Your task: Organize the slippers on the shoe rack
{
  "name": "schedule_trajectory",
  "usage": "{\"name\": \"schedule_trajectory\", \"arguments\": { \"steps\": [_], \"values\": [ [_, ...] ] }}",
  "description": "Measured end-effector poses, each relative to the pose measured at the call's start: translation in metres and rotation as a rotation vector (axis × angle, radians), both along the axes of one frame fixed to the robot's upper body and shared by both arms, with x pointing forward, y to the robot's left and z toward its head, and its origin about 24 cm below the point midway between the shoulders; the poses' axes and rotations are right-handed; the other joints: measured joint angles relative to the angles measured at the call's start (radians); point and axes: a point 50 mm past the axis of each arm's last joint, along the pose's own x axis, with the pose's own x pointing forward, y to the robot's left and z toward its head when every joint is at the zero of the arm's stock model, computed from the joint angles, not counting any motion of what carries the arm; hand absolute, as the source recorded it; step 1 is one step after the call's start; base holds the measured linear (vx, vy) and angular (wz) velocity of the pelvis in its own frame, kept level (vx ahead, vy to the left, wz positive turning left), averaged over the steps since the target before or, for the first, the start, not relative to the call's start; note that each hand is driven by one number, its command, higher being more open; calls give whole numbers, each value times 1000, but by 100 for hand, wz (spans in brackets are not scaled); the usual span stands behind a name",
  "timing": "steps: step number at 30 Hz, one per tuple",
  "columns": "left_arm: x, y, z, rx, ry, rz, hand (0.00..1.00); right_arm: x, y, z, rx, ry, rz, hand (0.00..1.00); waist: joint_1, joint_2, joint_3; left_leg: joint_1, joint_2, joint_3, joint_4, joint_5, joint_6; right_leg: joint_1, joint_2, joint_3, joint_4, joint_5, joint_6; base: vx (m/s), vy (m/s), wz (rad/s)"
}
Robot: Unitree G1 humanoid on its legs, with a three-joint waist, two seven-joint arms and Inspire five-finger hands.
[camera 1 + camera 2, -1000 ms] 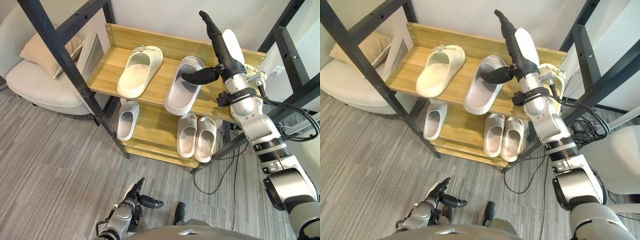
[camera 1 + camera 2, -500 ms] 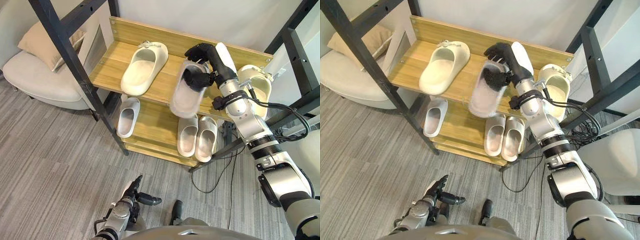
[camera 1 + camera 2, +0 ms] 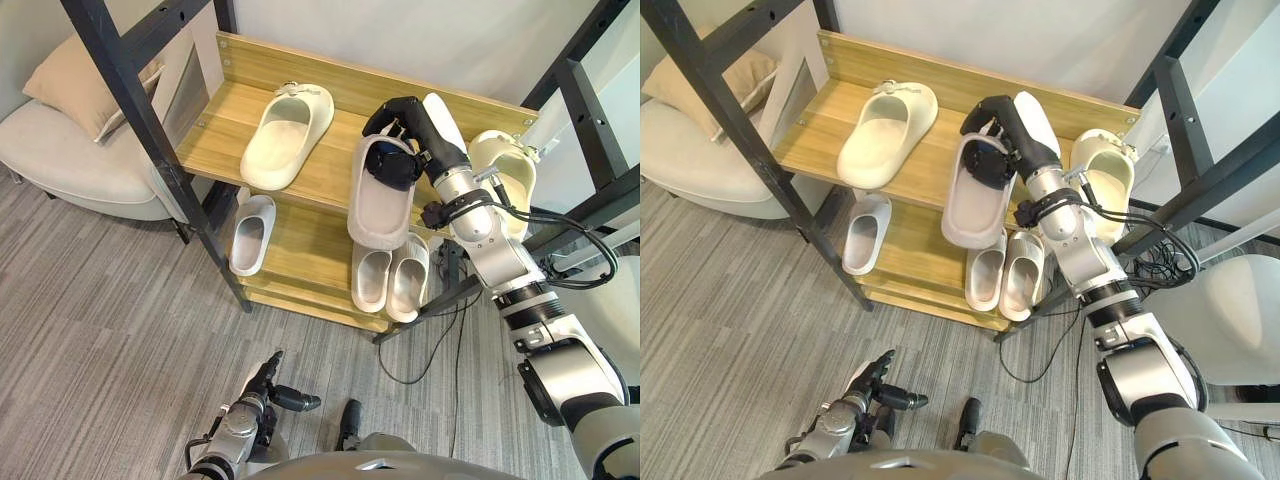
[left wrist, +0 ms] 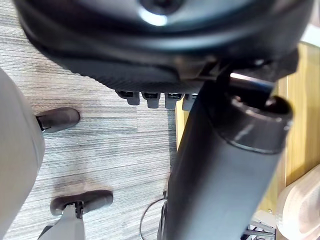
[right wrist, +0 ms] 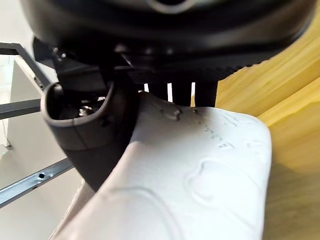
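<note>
Grey slipper (image 3: 380,205) is off the top shelf (image 3: 215,140) now. A second ago my right hand (image 3: 398,112) stood open over it. Now fingers and thumb are curled round its strap end, and the slipper tilts with its lower end hanging past the shelf's front edge, above the pair (image 3: 390,280) on the lower shelf. The pick looks done, so I reckon setting it beside the cream slipper (image 3: 285,125) comes next. My left hand (image 3: 262,385) hangs loose, low by the floor.
</note>
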Motion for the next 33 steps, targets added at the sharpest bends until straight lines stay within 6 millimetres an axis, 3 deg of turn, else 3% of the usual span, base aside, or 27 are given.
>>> {"name": "schedule_trajectory", "arguments": {
  "steps": [6, 13, 19, 24, 30, 33],
  "values": [
    [-2, -2, -1, -2, 16, 0, 100, -41, 26, 45, 32, -241, 167, 0, -17, 11, 5, 6, 0, 10, 7, -1, 1, 4, -1, 10, 0, 2, 3, -21, 6, -4],
    [-3, -8, -5, -8, 44, -14, 100, -89, 48, 57, 120, -365, 414, 0, -22, 34, 2, 24, -1, 12, 13, -3, 4, 24, -3, 13, 0, 4, 4, -10, 4, -1],
    [-6, -17, -8, -15, 68, -49, 100, -114, 93, 23, 136, -164, 714, 0, -20, 64, -12, 36, 1, 11, 14, -3, 3, 37, -1, 13, 0, 4, 4, -27, 6, 0],
    [-6, -23, -9, -16, 76, -85, 100, -128, 118, -2, 100, -17, 873, 0, -15, 68, -15, 34, 0, -5, 15, -1, 1, 44, -2, -2, 0, 3, 4, -12, 3, 9],
    [-1, -24, -7, -9, 53, -92, 100, -119, 124, -42, 66, 173, 853, 0, 9, 77, -6, -28, 0, -43, 46, -1, 0, 8, -9, -40, 32, -15, 1, -37, -5, 20],
    [18, -22, 2, -7, -15, -88, 100, -104, 120, -54, 46, 225, 794, 0, 28, 90, 64, -153, -4, -62, 191, -29, -8, -146, -53, -50, 267, -111, -7, -78, 16, 21]
  ]
}}
